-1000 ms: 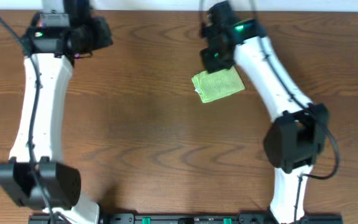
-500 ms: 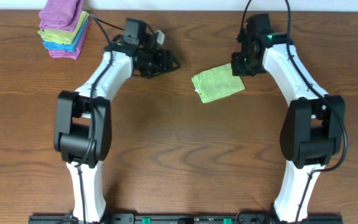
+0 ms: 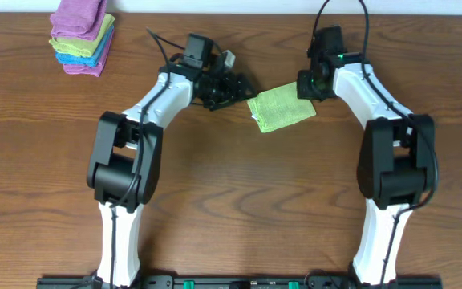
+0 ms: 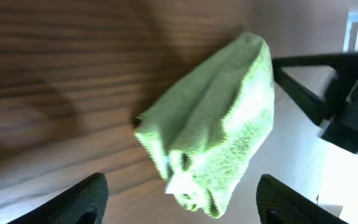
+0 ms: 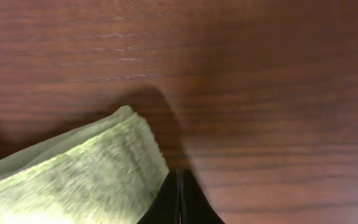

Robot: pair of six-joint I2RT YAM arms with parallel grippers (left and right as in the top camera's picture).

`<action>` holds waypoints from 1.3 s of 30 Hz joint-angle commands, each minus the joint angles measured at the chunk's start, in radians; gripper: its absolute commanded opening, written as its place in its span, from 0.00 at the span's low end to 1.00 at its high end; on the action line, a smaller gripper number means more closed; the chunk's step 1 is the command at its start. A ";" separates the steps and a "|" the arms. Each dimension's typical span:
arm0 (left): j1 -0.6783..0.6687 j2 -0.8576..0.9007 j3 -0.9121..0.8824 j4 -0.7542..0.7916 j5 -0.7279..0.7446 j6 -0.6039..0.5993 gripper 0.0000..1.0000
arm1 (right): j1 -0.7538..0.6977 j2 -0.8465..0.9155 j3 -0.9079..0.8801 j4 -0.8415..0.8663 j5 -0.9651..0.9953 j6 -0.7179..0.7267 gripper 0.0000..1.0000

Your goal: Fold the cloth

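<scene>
The cloth (image 3: pixel 281 108) lies folded into a small lime-green packet on the wooden table. In the left wrist view the cloth (image 4: pixel 216 118) shows its layered edge and a small white tag (image 4: pixel 178 185). My left gripper (image 3: pixel 235 86) sits just left of it, open, with nothing between its fingers; the cloth's near corner hangs ahead of the left gripper (image 4: pixel 182 205). My right gripper (image 3: pixel 310 84) is shut and empty at the cloth's upper right corner. In the right wrist view the right gripper (image 5: pixel 179 199) rests beside the edge of the cloth (image 5: pixel 67 174).
A stack of folded purple, yellow-green and blue cloths (image 3: pixel 81 36) sits at the table's far left corner. The right arm's dark gripper body (image 4: pixel 334 93) shows beyond the cloth in the left wrist view.
My left arm has swung right across the table to the cloth's left side and its jaws have opened. The right gripper has shifted from the cloth's upper left to its upper right, still shut.
</scene>
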State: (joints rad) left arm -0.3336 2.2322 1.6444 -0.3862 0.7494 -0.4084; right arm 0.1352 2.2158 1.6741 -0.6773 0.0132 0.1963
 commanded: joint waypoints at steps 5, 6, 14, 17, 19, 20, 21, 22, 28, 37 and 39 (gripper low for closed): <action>-0.031 0.018 0.008 -0.003 0.002 0.002 0.78 | -0.019 0.061 -0.006 0.018 0.020 0.036 0.02; -0.034 0.018 0.007 -0.005 0.001 0.006 0.78 | -0.020 0.069 -0.006 0.016 0.020 0.036 0.02; -0.047 0.019 0.005 -0.079 -0.079 0.019 0.77 | -0.020 0.079 -0.006 0.012 0.000 0.036 0.02; -0.053 0.019 0.001 -0.076 -0.080 0.019 0.78 | -0.020 0.079 -0.006 0.013 -0.028 0.036 0.02; -0.060 0.022 -0.002 -0.074 -0.080 0.019 0.77 | -0.020 0.079 -0.006 0.013 -0.069 0.036 0.01; -0.062 0.024 -0.004 -0.072 -0.079 0.015 0.77 | -0.020 0.079 -0.006 0.013 -0.074 0.041 0.02; -0.064 0.027 -0.006 -0.069 -0.080 0.010 0.77 | -0.019 0.079 -0.006 0.013 -0.074 0.053 0.02; -0.068 0.033 -0.006 -0.066 -0.079 0.008 0.77 | -0.019 0.079 -0.006 0.013 -0.077 0.064 0.02; -0.074 0.084 -0.006 -0.002 -0.012 -0.057 0.75 | 0.002 0.079 -0.006 0.011 -0.148 0.073 0.02; -0.076 0.089 -0.006 0.010 -0.027 -0.071 0.72 | 0.042 0.079 -0.006 0.011 -0.183 0.080 0.02; -0.076 0.089 -0.006 0.011 -0.027 -0.071 0.56 | 0.040 0.079 -0.006 0.008 -0.183 0.080 0.02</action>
State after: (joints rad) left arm -0.4068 2.2936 1.6444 -0.3771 0.7292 -0.4767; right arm 0.1688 2.2601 1.6733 -0.6609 -0.1471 0.2581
